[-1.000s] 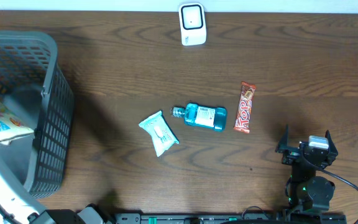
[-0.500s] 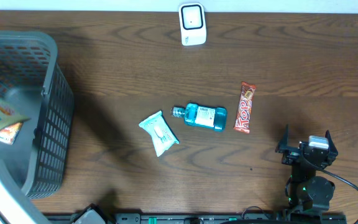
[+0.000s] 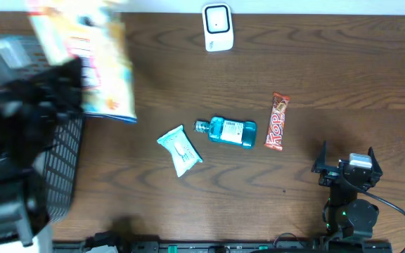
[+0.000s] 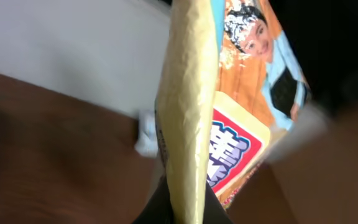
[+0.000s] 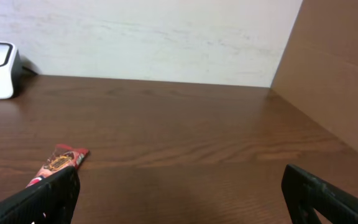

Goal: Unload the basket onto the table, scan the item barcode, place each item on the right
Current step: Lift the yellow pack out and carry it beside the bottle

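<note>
Overhead shows a yellow snack bag [image 3: 90,60], blurred, high over the basket [image 3: 63,165] at the table's left edge, pinched by the left gripper [image 4: 180,208]; the right gripper [image 3: 346,160] sits spread wide near the front-right corner.

Colours and patterns you have on view:

- Snack bag [image 3: 97,67]: you see a pale yellow edge seam, orange and light blue print, a red panel with white characters, and a printed dark-haired face.
- Table [image 3: 153,204]: dark brown with a flowing wood grain.
- Basket [image 3: 65,154]: grey, with an open lattice wall.
- Scanner [image 3: 218,27]: white, with a pale, dark-rimmed window.
- Bottle [image 3: 229,131]: teal-blue, with a white label.
- Packet [image 3: 180,149]: pale mint with a white patch.
- Candy bar [image 3: 278,121]: you can read white lettering on a red and orange wrapper.
- Right gripper [image 3: 346,156]: black fingers.
- Wall [image 5: 142,37]: off-white.
- Cardboard panel [image 5: 334,68]: plain brown, at your right wrist view's edge.
</note>
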You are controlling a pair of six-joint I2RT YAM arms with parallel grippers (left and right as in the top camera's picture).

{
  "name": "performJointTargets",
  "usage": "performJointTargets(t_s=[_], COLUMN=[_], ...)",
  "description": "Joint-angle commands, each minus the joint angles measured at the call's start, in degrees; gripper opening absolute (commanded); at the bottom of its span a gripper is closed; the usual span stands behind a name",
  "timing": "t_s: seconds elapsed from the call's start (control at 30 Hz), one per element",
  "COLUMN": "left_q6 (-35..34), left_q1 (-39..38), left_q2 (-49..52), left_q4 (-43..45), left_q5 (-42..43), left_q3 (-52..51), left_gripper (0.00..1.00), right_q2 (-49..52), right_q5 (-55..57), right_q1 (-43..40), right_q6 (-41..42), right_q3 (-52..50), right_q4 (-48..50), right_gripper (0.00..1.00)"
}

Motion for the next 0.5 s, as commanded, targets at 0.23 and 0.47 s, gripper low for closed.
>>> performJointTargets(t_s=[0.23,0.47], left_q6=[8.81,13.99], left_q1=[-31.89,-40.19], left_q2=[19.04,32.35], left_q4=[0.9,-5.7], left_q5=[-3.34,-3.32], left_q3=[-5.29,-5.29], left_gripper=[0.07,0.07], right_q2=[-0.09,-0.09], right_q5=[0.33,0.33], right_q1=[0.24,0.24], right_q6=[-0.59,-0.59], right_q3=[-0.04,-0.04], right_q4=[-0.22,-0.22], right_gripper=[0.99,0.99])
